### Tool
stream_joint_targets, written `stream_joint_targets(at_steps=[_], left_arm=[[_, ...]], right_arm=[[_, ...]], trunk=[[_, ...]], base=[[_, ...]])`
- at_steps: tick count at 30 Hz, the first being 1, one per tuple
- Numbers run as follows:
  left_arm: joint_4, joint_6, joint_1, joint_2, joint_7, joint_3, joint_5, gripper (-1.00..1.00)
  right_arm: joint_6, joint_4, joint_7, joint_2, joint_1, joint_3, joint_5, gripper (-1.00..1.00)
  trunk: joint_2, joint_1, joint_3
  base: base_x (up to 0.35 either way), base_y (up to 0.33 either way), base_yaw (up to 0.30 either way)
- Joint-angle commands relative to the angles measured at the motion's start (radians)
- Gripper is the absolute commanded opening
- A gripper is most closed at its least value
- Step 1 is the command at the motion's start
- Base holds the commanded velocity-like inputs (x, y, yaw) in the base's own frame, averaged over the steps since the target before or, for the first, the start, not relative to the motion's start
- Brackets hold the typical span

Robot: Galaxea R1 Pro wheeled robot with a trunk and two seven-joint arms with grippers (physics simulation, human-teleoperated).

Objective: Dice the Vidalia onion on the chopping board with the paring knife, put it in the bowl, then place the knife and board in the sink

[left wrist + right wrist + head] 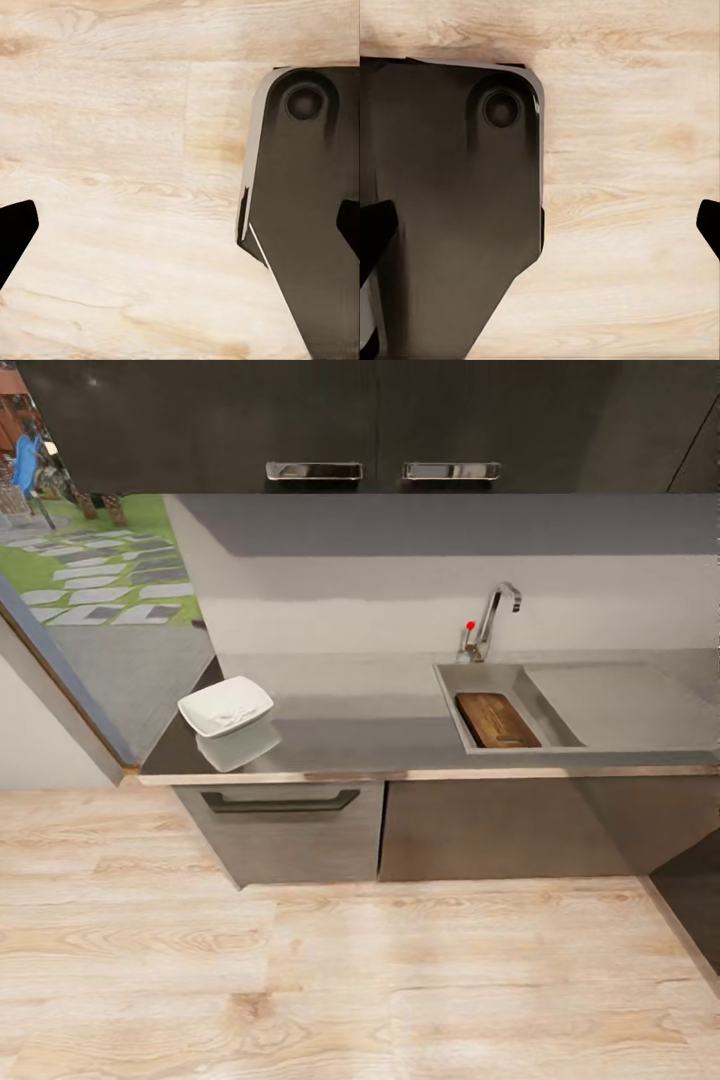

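In the head view the counter (350, 730) runs along the wall, a glossy dark grey slab over grey drawers with a dark bar handle (280, 801). The white square bowl (226, 706) sits near the slab's left end, its pale reflection just under it, with pale bits inside that are too small to make out. Toward the right end lies the sink (455, 678), a matte grey basin with a flat drainboard beside it and a chrome tap (493, 618) with a red knob behind it. A brown wooden chopping board (497, 720) lies inside the basin. Whether the knife is there too cannot be told. Pale wooden floor (350, 980) spreads in front of the cabinets. In the left wrist view the left tool (180, 232) hangs over that floor with its two dark fingertips (16, 225) set wide apart and nothing between them; part of the robot's dark base (307, 225) lies beneath one side. In the right wrist view the right tool (540, 229) is likewise spread apart and empty above the floor, the dark base (442, 210) under one fingertip. Both tools are well apart from the bowl, the board and the sink.
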Motion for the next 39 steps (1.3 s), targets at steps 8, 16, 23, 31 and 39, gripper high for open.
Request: stream_joint_targets(at_steps=[8,16,23,31,39], left_arm=[[0.113,-0.002,0.0,-0.012,0.005,-0.011,0.01,1.0],[0.386,0.0,0.0,-0.007,0.005,-0.011,0.01,1.0],[0.507,-0.001,0.0,-0.009,0.005,-0.011,0.009,1.0],[0.515,-0.001,0.0,-0.01,0.005,-0.011,0.009,1.0],[0.515,-0.002,0.0,-0.01,0.005,-0.011,0.008,1.0]], right_arm=[[0.003,-0.001,-0.002,0.004,0.0,0.007,-0.012,1.0],[0.003,-0.001,-0.003,0.006,0.0,0.006,-0.012,1.0],[0.003,-0.001,-0.003,0.006,0.0,0.005,-0.012,1.0],[0.004,-0.001,-0.003,0.006,0.0,0.005,-0.012,1.0],[0.004,-0.001,-0.003,0.009,0.0,0.005,-0.012,1.0]], trunk=[[-0.002,0.001,0.012],[-0.002,0.001,0.025],[-0.002,0.001,0.036],[-0.002,0.001,0.049],[-0.002,0.001,0.062]], base=[[0.0,0.0,-0.032],[0.0,0.0,-0.001],[0.0,0.0,0.0],[0.0,0.0,0.0],[0.0,0.0,0.0]])
